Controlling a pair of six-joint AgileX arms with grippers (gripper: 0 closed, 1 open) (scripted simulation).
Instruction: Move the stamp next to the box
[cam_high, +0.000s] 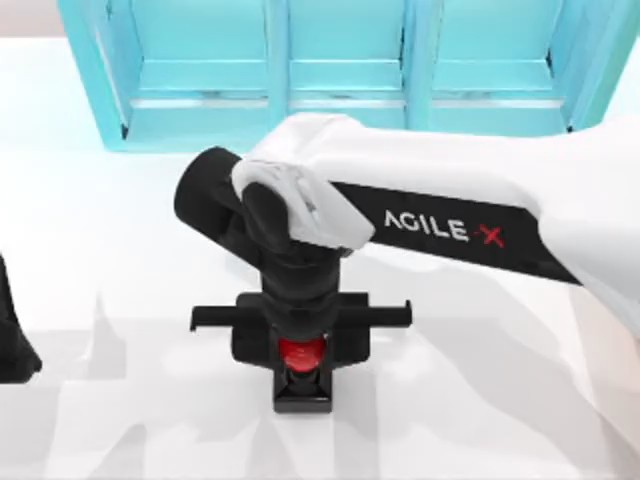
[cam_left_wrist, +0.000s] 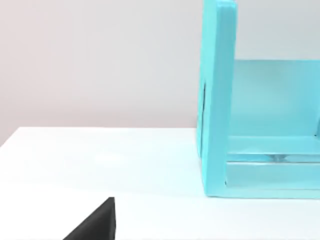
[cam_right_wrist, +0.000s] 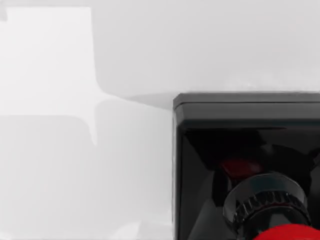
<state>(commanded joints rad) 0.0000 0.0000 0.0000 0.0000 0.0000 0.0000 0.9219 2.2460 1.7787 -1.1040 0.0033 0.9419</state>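
The right claw (cam_high: 301, 352) hangs over the middle of the surface (cam_high: 120, 240), pointing straight down, its arm reaching in from the top view's right with the AgileX lettering along it. Directly beneath the claw sits the stamp (cam_high: 302, 372): the red knob shows between the claw's black parts and the black square base juts out just past the claw toward the near edge. The claw's cross bar spreads to either side of the knob; whether the fingers press on the knob or stand off it, I cannot tell. In the right wrist view the stamp's (cam_right_wrist: 245, 165) black base lies close below the camera, its red knob at the frame's edge, with bare white surface (cam_right_wrist: 75, 150) around it.

Beyond the claw, across the far side of the surface, stands the light-blue shelf (cam_high: 340, 70) with its row of compartments, well apart from the stamp.

The left arm sits parked at the top view's left edge, far to the side of the right claw, as a dark shape. The left wrist view shows a black corner of the left claw (cam_left_wrist: 97, 222), the white surface (cam_left_wrist: 100, 160), and one end of the shelf (cam_left_wrist: 217, 100).
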